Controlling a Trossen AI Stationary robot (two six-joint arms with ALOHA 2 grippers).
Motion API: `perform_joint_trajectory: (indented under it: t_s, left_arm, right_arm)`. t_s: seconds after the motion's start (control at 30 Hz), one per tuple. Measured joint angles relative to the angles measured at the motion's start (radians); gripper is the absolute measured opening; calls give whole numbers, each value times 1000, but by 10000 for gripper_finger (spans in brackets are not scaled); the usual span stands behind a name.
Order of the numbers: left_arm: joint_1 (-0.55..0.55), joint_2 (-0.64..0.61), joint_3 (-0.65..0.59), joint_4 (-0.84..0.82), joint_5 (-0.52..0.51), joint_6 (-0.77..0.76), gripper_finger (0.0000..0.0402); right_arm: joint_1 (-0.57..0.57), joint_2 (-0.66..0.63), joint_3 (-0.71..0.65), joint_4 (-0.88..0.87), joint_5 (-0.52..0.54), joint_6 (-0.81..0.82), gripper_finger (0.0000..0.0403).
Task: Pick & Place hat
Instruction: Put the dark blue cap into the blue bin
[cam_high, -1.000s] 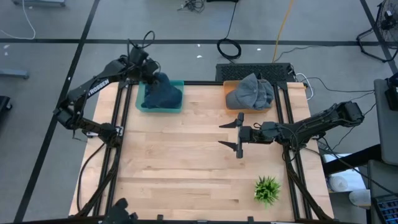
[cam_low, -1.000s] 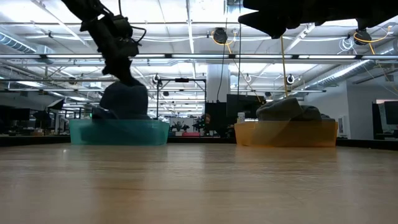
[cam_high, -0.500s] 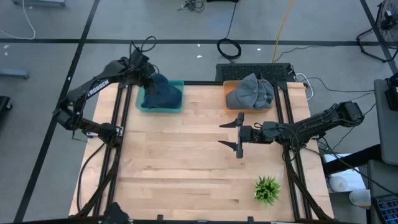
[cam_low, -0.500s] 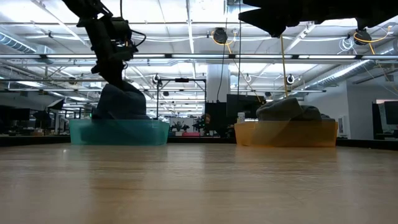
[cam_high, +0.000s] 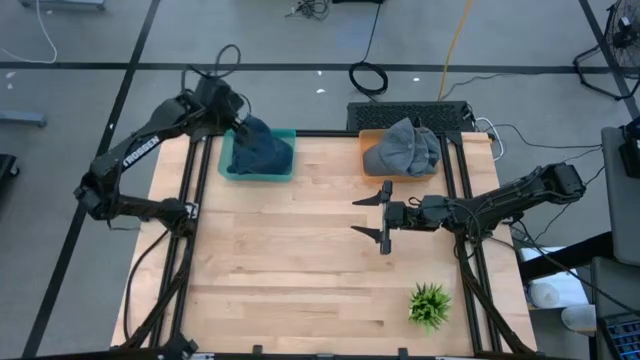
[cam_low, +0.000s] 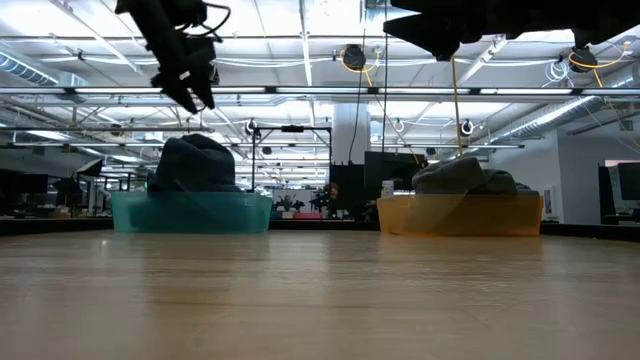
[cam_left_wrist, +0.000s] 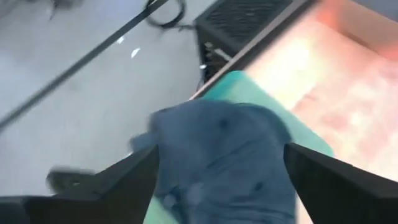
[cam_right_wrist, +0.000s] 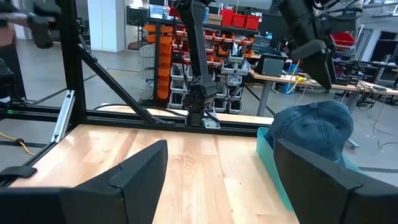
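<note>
1. The blue hat (cam_high: 262, 148) sits heaped in the teal bin (cam_high: 229, 166) at the far left corner of the tabletop (cam_high: 300, 270), its crown mounded well above the rim, as the low view shows.
2. The left gripper (cam_low: 191, 89) hangs above the hat with daylight between them; its fingers stand spread wide and hold nothing. From how things lie, the hat looks delivered, so the placing step seems done.
3. A second, grey hat (cam_high: 402, 147) lies in the orange bin (cam_high: 371, 136) at the far edge, toward the right corner. It is crumpled and slumps over the rim on one side.
4. The right gripper (cam_high: 382, 214) waits over the middle of the tabletop, well apart from both bins, its fingers parted wide and empty.
5. Handling, as a judgement: both hats look like soft cloth, light and floppy, with folds that give under a pinch. Nothing fragile; the cloth should not be slippery, but it can sag or unfold when lifted.
6. Best hold, I would say, is a raised fold of the crown, pinched from above, where the cloth bunches thick enough to fill the fingers. The brim may be stiffer but lies low against the bin wall.
7. A small green plant (cam_high: 430, 304) stands near the right front corner, clear of the work.
</note>
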Motion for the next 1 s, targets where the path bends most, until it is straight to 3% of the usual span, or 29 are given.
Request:
perform_joint_trajectory:
  t_s: [0.27, 0.57, 0.83, 1.0]
  left_arm:
    - [-136, 65, 0, 117, -5, 99, 366]
    - [-113, 267, -2, 86, -132, 75, 367]
    - [-68, 432, -2, -21, -164, -22, 367]
    - [-69, 468, -9, -35, -176, -63, 367]
  right_arm:
    - [0, 0, 0, -2, 0, -23, 279]
    - [2, 0, 0, -68, 0, 20, 279]
    - [2, 0, 0, -105, 0, 31, 279]
    - [2, 0, 0, -105, 0, 31, 279]
